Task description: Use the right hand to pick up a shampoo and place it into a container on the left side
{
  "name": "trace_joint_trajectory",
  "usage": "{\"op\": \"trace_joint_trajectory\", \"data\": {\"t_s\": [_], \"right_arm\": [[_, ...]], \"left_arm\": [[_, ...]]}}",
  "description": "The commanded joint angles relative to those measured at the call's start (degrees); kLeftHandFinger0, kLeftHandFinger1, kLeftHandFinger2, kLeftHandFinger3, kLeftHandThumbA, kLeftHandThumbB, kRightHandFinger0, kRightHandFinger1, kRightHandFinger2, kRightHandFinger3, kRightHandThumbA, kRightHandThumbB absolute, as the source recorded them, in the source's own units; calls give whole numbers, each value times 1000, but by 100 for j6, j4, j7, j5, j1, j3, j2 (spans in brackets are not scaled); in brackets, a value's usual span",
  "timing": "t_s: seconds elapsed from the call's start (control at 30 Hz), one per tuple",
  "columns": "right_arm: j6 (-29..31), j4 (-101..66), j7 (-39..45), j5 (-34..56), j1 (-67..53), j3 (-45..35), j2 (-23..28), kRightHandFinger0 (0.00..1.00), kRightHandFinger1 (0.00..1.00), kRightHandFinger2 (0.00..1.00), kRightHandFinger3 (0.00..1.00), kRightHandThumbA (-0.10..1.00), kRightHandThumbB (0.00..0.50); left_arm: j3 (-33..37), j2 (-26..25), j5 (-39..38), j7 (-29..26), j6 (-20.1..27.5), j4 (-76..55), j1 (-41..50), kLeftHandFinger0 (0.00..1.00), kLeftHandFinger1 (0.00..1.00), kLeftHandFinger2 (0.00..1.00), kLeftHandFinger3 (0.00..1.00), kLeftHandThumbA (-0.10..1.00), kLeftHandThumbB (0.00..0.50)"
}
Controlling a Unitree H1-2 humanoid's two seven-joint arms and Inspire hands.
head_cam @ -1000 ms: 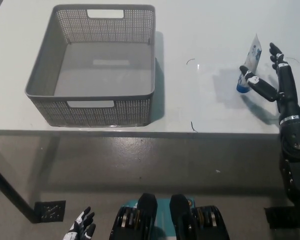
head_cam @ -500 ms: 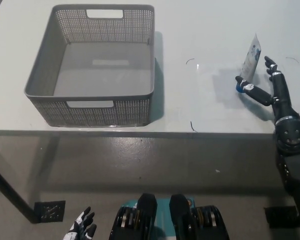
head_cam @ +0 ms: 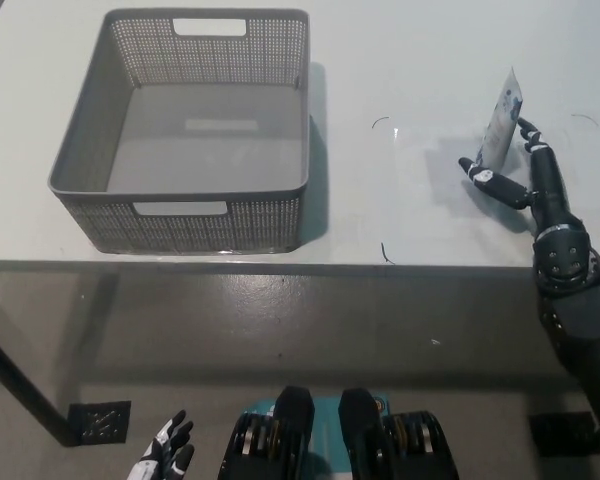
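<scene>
At the right of the frame, we see the shampoo (head_cam: pixel 501 122) standing on the bench (head_cam: pixel 400 210) — a slim tube, cap end down, its long axis rising toward the upper right and slightly tilted. Our right hand (head_cam: pixel 508 165) reaches in from the lower right with fingers spread around the tube's lower part; one finger lies to its left, the others to its right, and we judge the hand not yet closed on it, though whether any finger touches is hard to tell. So the tube sits between the fingers, just above the palm. The basket (head_cam: pixel 90 205) lies well apart, at the upper left. Our left hand (head_cam: pixel 163 456) rests low at the lower left, below the bench, fingers apart.
</scene>
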State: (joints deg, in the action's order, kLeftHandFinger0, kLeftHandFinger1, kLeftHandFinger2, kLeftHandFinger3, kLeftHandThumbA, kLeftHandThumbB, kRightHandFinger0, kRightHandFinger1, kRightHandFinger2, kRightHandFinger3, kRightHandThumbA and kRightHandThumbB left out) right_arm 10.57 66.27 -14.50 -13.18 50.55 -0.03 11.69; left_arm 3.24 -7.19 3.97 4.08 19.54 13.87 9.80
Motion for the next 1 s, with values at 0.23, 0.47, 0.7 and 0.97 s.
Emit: {"op": "trace_joint_trajectory", "data": {"t_s": [0.23,0.47,0.7,0.97], "right_arm": [[607,330,-45,444,720,-213,-40,1000,1000,1000,1000,682,377],[290,427,-487,315,969,-195,-130,28,67,208,239,21,262],[372,506,-396,444,994,-235,-165,0,240,663,616,-100,163],[481,487,-536,513,915,-283,-110,0,301,707,668,-100,147]], "left_arm": [[29,-93,45,104,-4,-211,-131,1000,1000,1000,1000,870,225],[29,-81,79,107,-14,-165,-136,1000,1000,1000,1000,872,236],[25,-86,72,119,87,-85,-167,1000,1000,1000,1000,864,221],[16,-93,107,106,81,-77,-205,1000,1000,1000,1000,877,213]]}}
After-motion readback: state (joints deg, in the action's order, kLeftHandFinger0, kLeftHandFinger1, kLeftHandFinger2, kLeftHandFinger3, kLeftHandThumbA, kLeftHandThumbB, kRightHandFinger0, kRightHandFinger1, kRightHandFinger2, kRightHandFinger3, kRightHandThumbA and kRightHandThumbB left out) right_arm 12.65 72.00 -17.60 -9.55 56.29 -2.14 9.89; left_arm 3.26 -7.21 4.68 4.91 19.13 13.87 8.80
